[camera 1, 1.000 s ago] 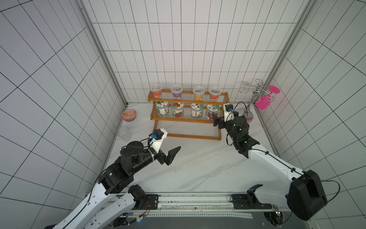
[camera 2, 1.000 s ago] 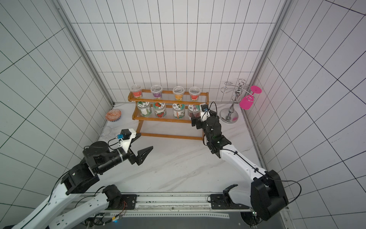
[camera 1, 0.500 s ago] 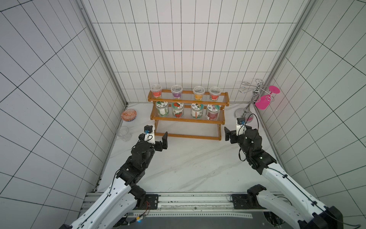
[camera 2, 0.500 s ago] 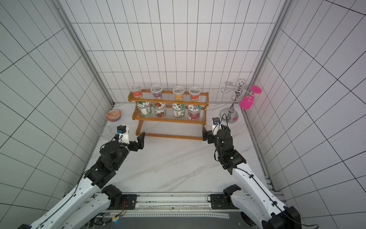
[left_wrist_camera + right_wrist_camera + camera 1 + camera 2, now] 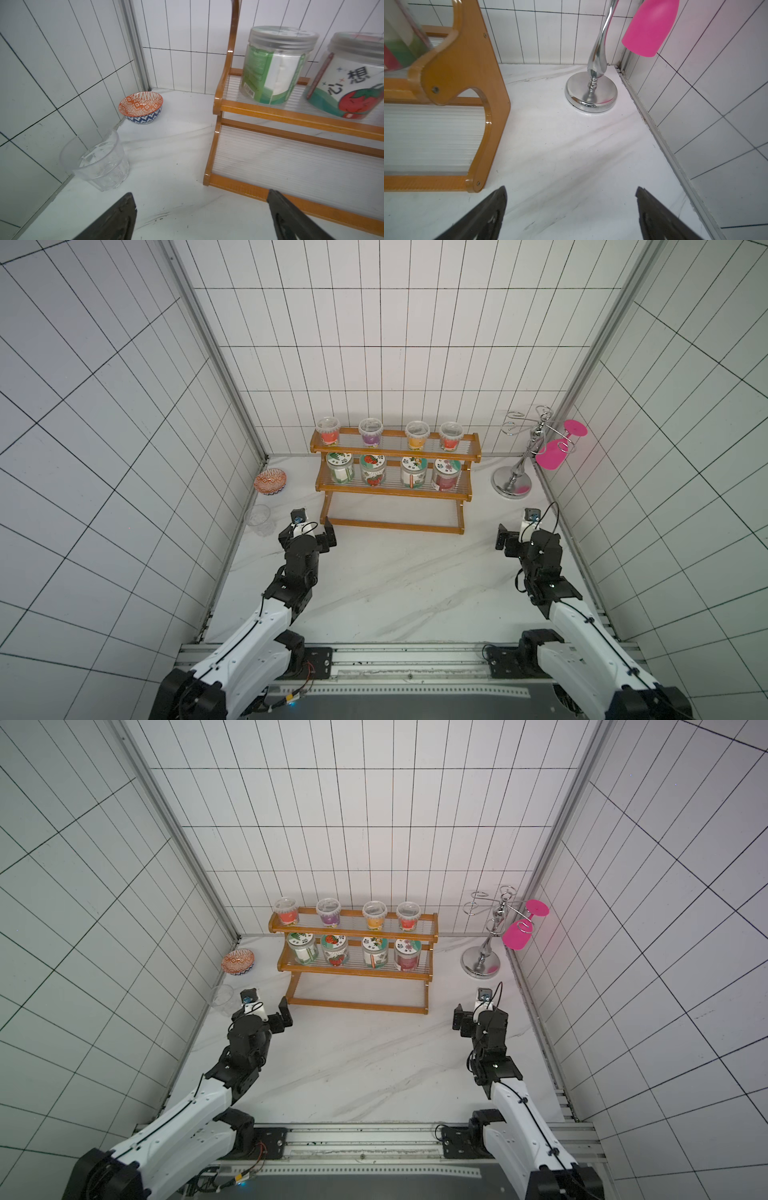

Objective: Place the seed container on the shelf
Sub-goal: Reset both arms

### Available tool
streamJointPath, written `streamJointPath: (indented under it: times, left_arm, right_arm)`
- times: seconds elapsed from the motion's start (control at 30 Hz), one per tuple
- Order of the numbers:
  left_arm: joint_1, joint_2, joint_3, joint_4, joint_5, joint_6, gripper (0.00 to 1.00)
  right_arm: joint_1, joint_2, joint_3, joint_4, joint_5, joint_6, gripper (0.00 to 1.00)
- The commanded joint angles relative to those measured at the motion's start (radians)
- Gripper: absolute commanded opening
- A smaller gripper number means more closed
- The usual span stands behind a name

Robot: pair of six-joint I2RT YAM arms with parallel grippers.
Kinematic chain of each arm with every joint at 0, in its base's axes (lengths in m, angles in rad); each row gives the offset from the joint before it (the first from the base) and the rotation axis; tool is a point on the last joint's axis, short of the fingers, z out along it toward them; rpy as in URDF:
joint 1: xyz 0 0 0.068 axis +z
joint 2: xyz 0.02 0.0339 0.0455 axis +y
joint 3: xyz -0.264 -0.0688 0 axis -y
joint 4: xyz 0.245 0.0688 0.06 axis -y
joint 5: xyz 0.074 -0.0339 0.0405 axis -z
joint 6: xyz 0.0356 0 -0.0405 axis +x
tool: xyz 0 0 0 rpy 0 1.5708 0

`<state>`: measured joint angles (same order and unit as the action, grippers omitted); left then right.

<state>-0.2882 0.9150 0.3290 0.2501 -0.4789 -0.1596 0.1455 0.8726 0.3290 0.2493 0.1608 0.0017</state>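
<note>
My left gripper (image 5: 306, 534) hangs wide open and empty, just off the left front corner of the shelf (image 5: 390, 492). A clear tumbler (image 5: 259, 519) stands ahead on its outer side. My right gripper (image 5: 519, 536) is spread just as wide and holds nothing. The shelf's right foot lies ahead on its inner side, with the chrome glass stand (image 5: 513, 486) ahead. Beyond both grippers, four lidded jars (image 5: 340, 468) stand on the middle tier and four small tubs (image 5: 328, 433) on the top one. I cannot tell which is the seed container.
</note>
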Motion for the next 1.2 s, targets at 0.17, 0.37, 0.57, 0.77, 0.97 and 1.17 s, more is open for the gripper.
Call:
streamJointPath:
  times: [0.17,0.37,0.57,0.77,0.97,1.17]
  left_arm:
    - [0.184,0.276,-0.025,0.38,0.124,-0.023,0.99]
    - [0.274,0.411,-0.002,0.513,0.209,0.007,0.99]
    - [0.349,0.539,-0.006,0.664,0.35,0.0,0.99]
    - [0.354,0.654,0.027,0.712,0.447,0.042,0.99]
    - [0.339,0.65,0.116,0.53,0.446,0.061,0.98]
    - [0.33,0.647,0.12,0.518,0.421,0.06,0.98]
  right_arm:
    - [-0.084,0.284,-0.028,0.339,-0.059,0.002,0.99]
    - [-0.122,0.449,-0.037,0.616,-0.074,-0.019,0.99]
    - [-0.16,0.667,-0.028,0.825,-0.132,0.012,0.99]
    - [-0.162,0.665,0.044,0.676,-0.147,0.008,0.99]
    - [-0.161,0.664,0.101,0.562,-0.12,0.017,0.99]
    - [-0.162,0.67,0.105,0.564,-0.121,0.02,0.99]
